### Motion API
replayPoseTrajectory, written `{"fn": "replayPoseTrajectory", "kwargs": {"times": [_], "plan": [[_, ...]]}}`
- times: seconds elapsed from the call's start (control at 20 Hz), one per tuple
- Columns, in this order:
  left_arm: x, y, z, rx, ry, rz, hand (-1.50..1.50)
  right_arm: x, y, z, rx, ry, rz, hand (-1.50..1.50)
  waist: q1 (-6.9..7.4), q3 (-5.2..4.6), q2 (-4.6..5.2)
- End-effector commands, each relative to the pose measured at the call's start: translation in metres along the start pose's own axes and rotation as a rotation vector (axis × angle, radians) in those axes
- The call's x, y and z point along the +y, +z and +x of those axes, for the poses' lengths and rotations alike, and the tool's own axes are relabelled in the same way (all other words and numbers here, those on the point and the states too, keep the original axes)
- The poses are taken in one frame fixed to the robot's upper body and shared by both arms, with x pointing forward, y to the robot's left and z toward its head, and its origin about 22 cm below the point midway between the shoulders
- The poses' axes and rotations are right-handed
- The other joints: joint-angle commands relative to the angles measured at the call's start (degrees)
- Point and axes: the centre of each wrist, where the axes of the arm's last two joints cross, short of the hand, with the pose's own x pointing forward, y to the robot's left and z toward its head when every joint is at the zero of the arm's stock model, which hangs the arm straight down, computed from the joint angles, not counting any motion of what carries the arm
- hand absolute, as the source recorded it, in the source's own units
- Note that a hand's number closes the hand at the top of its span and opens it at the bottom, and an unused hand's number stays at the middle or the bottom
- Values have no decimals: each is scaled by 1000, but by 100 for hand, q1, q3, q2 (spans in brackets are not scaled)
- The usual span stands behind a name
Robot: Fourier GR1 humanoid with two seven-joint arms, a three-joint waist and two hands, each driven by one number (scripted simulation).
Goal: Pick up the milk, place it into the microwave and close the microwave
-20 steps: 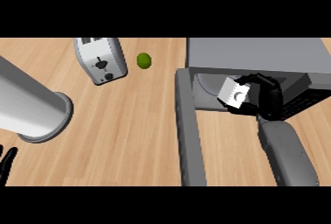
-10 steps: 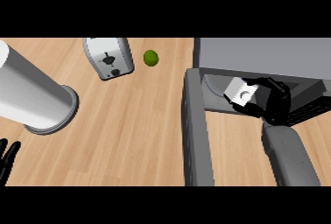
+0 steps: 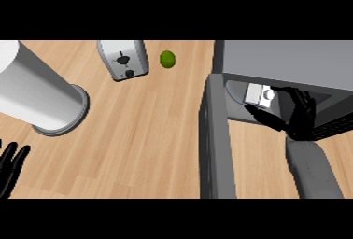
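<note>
1. At the fingertips of the right hand point(image 3: 293, 116), in the head view (the only view on offer), the milk point(image 3: 257, 94) shows as a small white carton. It sits between the thumb below it and the fingers opened out along its right side. I read the hand as having let go of it.
2. Around hand and carton lies the mouth of the microwave point(image 3: 283, 60). The milk is at or just inside the opening, resting on the cavity floor.
3. Just left of the right hand, the microwave door point(image 3: 214, 140) stands wide open. It is a long grey slab running down beside the right forearm point(image 3: 314, 168).
4. Far left of that hand, at the lower left edge, the left hand point(image 3: 10, 163) rests with fingers straight and up, holding nothing.
5. Up and to the left of the right hand, well apart from it, stand a toaster point(image 3: 124, 59) and a green fruit point(image 3: 167, 59) near it. Further left is a white cylinder point(image 3: 38, 93).
6. By my judgement the pick-up is done and the placing is done. What is left is to draw the arm clear of the doorway and shut the door.
</note>
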Motion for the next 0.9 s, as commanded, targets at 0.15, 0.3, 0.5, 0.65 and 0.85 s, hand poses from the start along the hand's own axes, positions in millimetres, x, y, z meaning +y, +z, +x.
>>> {"fn": "replayPoseTrajectory", "kwargs": {"times": [0.15, 0.3, 0.5, 0.65, 0.85], "plan": [[-5, -9, -4, -6, 9, -47, -150, 46, -9, 4, 286, -103, 72, -150, 379, -6, 310], [-10, -13, -3, -9, 13, -56, -150, 59, -15, 9, 315, -143, 97, -150, 365, 5, 272], [-13, -15, -7, 6, 8, -67, -150, 73, -58, 8, 447, -167, 134, -150, 316, 12, 271], [-15, -21, -7, 4, 3, -64, -150, 72, -87, 5, 481, -151, 170, -150, 203, 24, 276], [-22, -22, -3, -4, -6, -68, -150, 79, -97, 4, 541, -135, 224, -150, 56, 34, 229]]}}
